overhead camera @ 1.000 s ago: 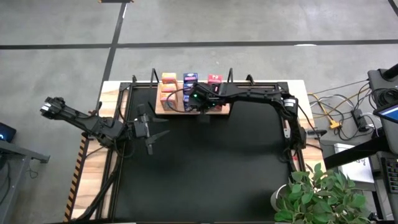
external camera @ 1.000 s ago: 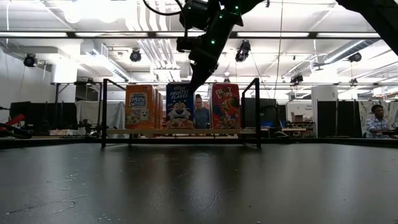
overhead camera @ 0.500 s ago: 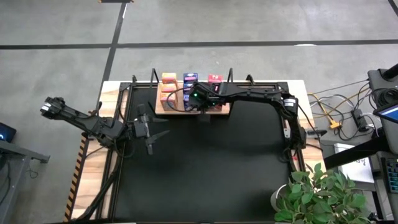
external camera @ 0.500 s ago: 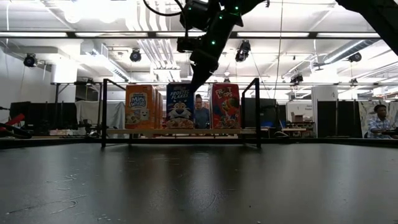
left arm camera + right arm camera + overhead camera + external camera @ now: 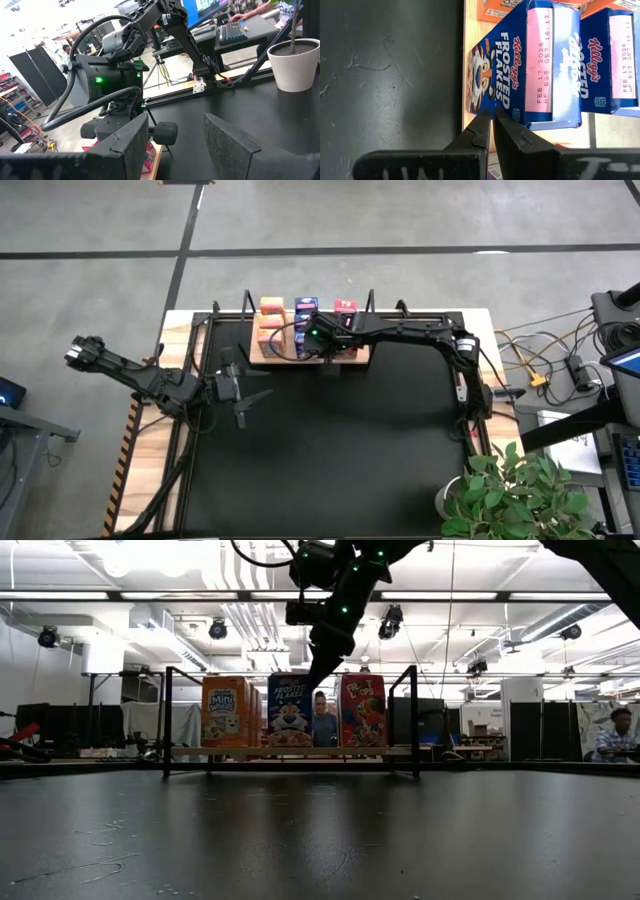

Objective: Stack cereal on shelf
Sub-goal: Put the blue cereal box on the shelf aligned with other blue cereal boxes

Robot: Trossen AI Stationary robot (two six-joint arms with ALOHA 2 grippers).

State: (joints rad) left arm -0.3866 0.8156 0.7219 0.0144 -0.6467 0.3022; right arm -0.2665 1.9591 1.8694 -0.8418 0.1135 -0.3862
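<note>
the right gripper [image 5: 491, 131] hangs over the front edge of the shelf [image 5: 262, 352], its two dark fingers [image 5: 479, 131] pressed together with nothing between them. in the low view the gripper [image 5: 318, 665] points down just in front of the gap between the blue cereal box [image 5: 288, 710] and the red cereal box [image 5: 362, 710], above the board and not touching either box. in the right wrist view the nearest blue frosted flakes box [image 5: 520, 65] stands on the light wood just beyond the fingertips, with a second blue box [image 5: 607, 60] behind it and orange boxes [image 5: 497, 10] to one side.

on the shelf, an orange cereal box [image 5: 226, 712] stands toward the left end, the blue one in the middle, the red one toward the right end, all upright between the black posts [image 5: 167, 720]. the shelf sits at the far edge of the black table mat [image 5: 330, 450].

the left gripper [image 5: 243, 392] waits near the mat's left edge, well apart from the shelf, its fingers [image 5: 232, 140] spread apart and empty.
</note>
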